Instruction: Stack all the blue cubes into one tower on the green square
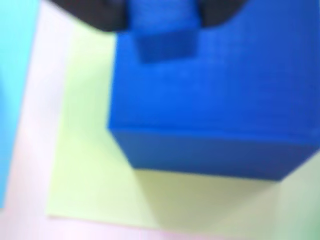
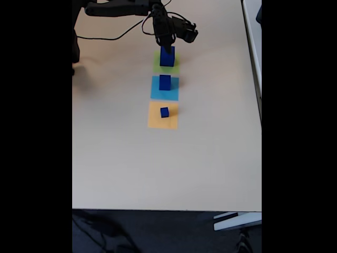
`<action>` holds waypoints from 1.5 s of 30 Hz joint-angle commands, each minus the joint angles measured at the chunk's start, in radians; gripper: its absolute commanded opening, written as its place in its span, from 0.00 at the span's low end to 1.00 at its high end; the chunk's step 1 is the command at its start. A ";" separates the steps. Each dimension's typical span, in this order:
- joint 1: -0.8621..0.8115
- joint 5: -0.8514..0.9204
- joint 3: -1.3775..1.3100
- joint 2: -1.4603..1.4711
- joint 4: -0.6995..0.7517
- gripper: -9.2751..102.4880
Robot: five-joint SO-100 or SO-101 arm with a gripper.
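Observation:
A large blue cube (image 1: pixel 210 110) sits on the green square (image 1: pixel 95 170), blurred and very close in the wrist view. A smaller blue cube (image 1: pixel 162 32) rests on or just over its top face, between the dark fingers (image 1: pixel 92 15) of my gripper (image 1: pixel 161 20), which is shut on it. In the fixed view the gripper (image 2: pixel 167 46) hangs over that blue stack (image 2: pixel 167 57) on the green square (image 2: pixel 157 64). A medium blue cube (image 2: pixel 165 82) stands on the light-blue square, and a tiny blue cube (image 2: pixel 165 112) on the orange square.
The light-blue square (image 2: pixel 158 93) and the orange square (image 2: pixel 156 121) lie in a line below the green one in the fixed view. The arm and its cables (image 2: pixel 116 9) stretch across the table's top-left. The table edge (image 2: pixel 168 210) runs along the bottom.

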State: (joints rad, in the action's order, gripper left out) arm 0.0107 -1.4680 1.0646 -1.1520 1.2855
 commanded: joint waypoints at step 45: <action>-0.486 0.472 -0.115 0.101 -0.101 0.08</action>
State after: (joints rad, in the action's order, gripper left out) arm -0.4556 -1.0063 1.0063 -1.0400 1.2103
